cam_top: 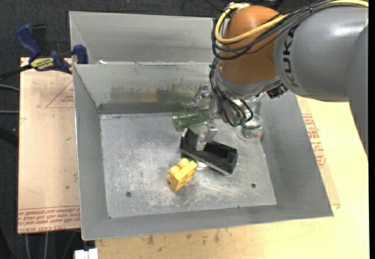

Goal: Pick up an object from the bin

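My gripper (205, 133) hangs below the orange wrist cover, near the middle of the bin, its tip right at the upper left part of a flat black block (212, 156) that lies slanted on the floor. A small yellow blocky piece (181, 173) lies just left and in front of the black block, touching or nearly touching it. A translucent green tube (188, 117) lies on its side just behind the gripper, partly hidden by it.
A small clear rounded thing (251, 129) sits to the right of the gripper, under the arm. The arm and its orange cover hide the bin's back right part. Bare bin floor stretches to the left and front.
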Robot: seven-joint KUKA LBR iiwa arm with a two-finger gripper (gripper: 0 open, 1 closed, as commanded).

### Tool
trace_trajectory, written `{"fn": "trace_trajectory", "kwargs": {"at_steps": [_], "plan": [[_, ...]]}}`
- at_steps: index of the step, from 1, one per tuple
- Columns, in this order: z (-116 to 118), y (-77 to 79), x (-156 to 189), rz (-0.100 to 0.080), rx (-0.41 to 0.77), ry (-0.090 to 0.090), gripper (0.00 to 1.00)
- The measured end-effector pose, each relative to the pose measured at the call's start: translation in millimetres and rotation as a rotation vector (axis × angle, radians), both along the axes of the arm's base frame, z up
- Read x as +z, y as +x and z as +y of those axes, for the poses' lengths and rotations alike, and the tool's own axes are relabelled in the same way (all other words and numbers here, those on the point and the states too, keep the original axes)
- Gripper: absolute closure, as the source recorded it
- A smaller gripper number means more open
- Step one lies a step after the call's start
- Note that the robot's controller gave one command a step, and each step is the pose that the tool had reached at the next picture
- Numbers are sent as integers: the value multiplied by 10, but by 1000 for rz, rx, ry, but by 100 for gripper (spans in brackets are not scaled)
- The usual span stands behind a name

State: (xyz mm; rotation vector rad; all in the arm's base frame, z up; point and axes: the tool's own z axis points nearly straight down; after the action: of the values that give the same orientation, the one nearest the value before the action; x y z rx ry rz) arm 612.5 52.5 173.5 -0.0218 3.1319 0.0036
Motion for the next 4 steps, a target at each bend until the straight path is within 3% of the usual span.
{"fn": "trace_trajectory", "kwargs": {"at_steps": [1,2,3,4], "plan": [[73,-204,-604,5,-97,-2,0],[90,-275,-767,12,-160,-2,100],[90,-275,-767,12,-160,-2,100],[133,-281,-405,23,-151,-4,100]]}}
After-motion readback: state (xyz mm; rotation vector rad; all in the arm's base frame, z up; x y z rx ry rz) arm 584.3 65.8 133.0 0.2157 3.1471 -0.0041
